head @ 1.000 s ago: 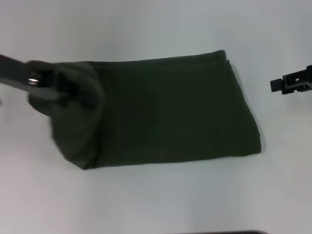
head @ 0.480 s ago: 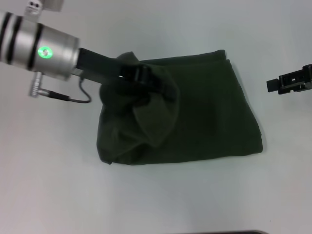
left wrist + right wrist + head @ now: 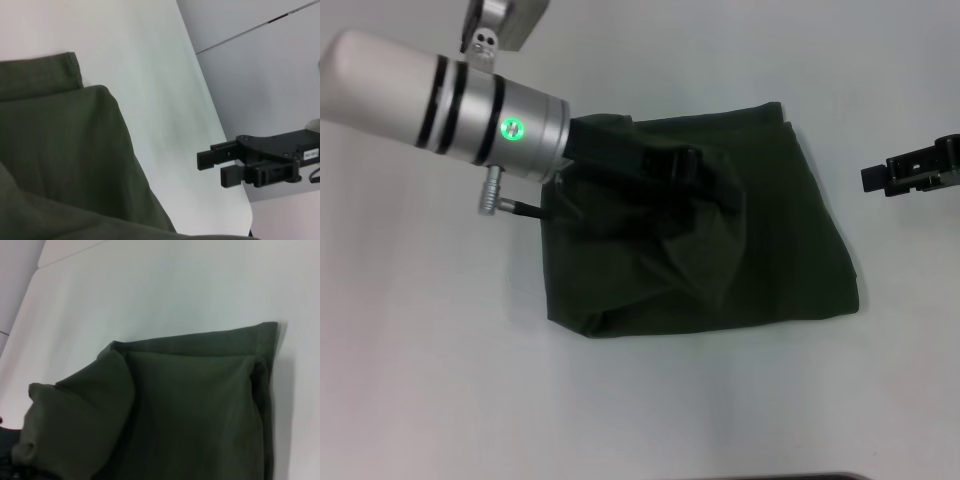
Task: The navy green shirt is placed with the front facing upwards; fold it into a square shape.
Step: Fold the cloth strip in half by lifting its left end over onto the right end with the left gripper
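Observation:
The navy green shirt point(image 3: 790, 240) lies on the white table as a folded dark olive band, plain side up, with no lettering showing. My left gripper point(image 3: 695, 168) hangs over its middle, shut on a bunch of cloth from the shirt's left end. That lifted end drapes down in loose folds over the flat part. The fingers are mostly wrapped in fabric. The shirt point(image 3: 60, 145) fills the near side of the left wrist view, and the raised fold of the shirt point(image 3: 75, 425) shows in the right wrist view. My right gripper point(image 3: 880, 180) hovers off the shirt's right edge, holding nothing.
The white table point(image 3: 620, 410) surrounds the shirt on all sides. The silver left forearm point(image 3: 450, 95) crosses above the table's left part, with a cable under it. The right gripper point(image 3: 212, 164) reaches in over the table's far edge in the left wrist view.
My left gripper has carried the shirt's left end to the right, over the flat part. The shirt's left edge now sits further right. The right arm has barely moved.

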Motion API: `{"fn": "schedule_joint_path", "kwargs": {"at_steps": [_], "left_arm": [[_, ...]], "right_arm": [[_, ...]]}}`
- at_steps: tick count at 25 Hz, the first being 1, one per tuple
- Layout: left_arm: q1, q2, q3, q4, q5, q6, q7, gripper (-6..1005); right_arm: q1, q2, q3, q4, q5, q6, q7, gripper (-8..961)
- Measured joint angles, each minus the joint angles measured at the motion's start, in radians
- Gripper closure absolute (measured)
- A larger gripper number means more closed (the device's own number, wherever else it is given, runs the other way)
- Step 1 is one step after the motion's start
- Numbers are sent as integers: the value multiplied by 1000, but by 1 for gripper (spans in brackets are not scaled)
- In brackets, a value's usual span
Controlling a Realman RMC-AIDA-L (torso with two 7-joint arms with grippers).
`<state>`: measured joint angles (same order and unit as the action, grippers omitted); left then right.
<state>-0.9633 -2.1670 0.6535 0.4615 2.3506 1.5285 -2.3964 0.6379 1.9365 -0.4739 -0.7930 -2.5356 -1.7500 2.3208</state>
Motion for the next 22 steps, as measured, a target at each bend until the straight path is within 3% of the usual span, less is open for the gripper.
{"fn": "schedule_joint_path", "kwargs": {"at_steps": [10, 16, 22], "left_arm": [[-22, -6, 54, -123, -82, -154, 13, 926], [8, 0, 46, -98, -105, -122, 1, 925], [31, 1, 53, -55, -137, -108, -21, 716]], "right_arm": [[-6, 1, 3, 0, 0, 0, -9, 383], [-15, 1, 7, 1, 0, 0, -16, 384], [-12, 2, 6, 3, 1, 0, -17, 384]]}}
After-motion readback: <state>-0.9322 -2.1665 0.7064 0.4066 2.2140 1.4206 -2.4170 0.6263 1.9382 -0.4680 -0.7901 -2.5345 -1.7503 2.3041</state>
